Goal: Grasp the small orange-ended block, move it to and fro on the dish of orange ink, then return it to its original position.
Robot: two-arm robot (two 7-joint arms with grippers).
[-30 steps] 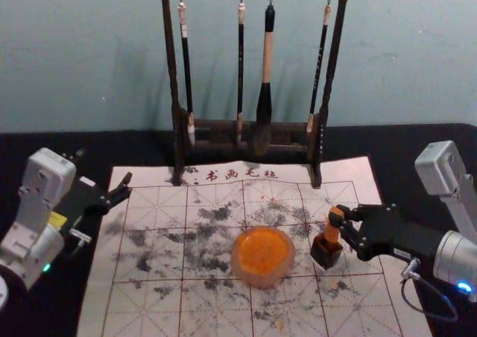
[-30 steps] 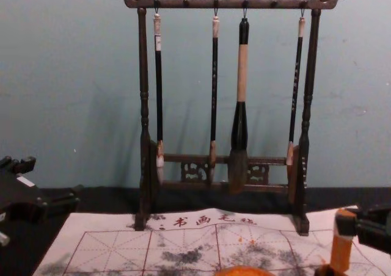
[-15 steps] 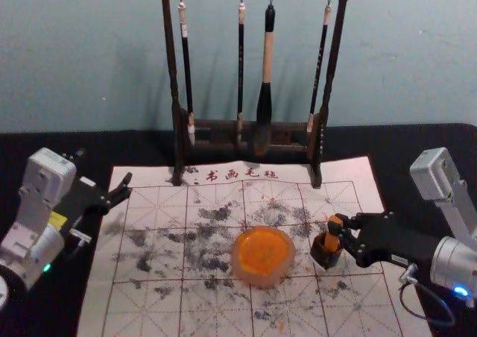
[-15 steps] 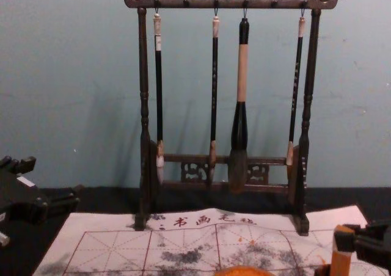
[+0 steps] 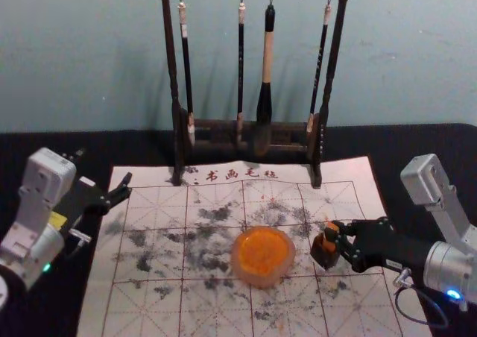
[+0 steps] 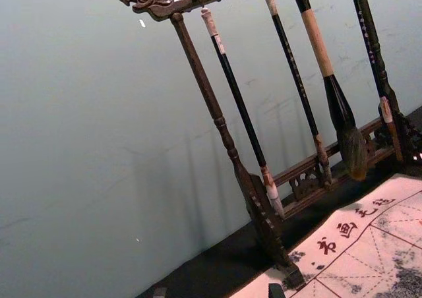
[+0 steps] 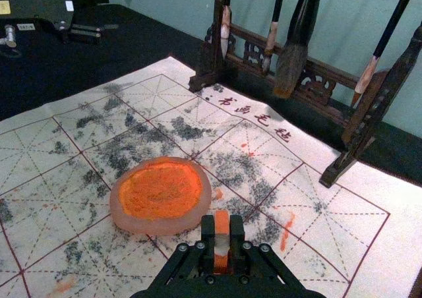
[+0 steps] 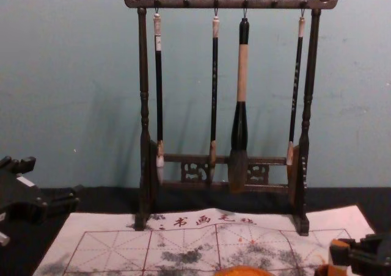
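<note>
Orange-ended block (image 5: 329, 230): we found it upright at three o'clock of the ink dish (image 5: 261, 281), apart from the dish, with its lower part down in the small dark box (image 5: 322, 256), so far as we could tell. The right gripper (image 5: 335, 233) reached in from the box's three o'clock, its fingers drawn narrow and holding the block near the top. By the right wrist view we noted a greyish band between two orange portions of the block, set squarely between the fingertips.

Box: dark brown, angular, open at the top. Its floor was hidden from us. Dish: roundish, with a thick, pinkish, cloudy rim. It held orange ink (image 5: 262, 249), pasty and uneven, with a rough, lumpy surface.

Both containers sat on a pale writing mat (image 5: 149, 307), ruled in red squares with dashed diagonals. We logged grey-black smudges on it and a few orange smears near the dish. Under the mat lay a black cloth (image 5: 417, 145).

At twelve o'clock stood the rack (image 5: 335, 50), dark wood with turned posts and a pierced lower rail. Four brushes (image 5: 241, 61) hung from it, the thick one with a swollen black neck and dark hair.

Left gripper (image 8: 52, 179): parked at ten o'clock of the dish, fingers spread wide, holding nothing.
</note>
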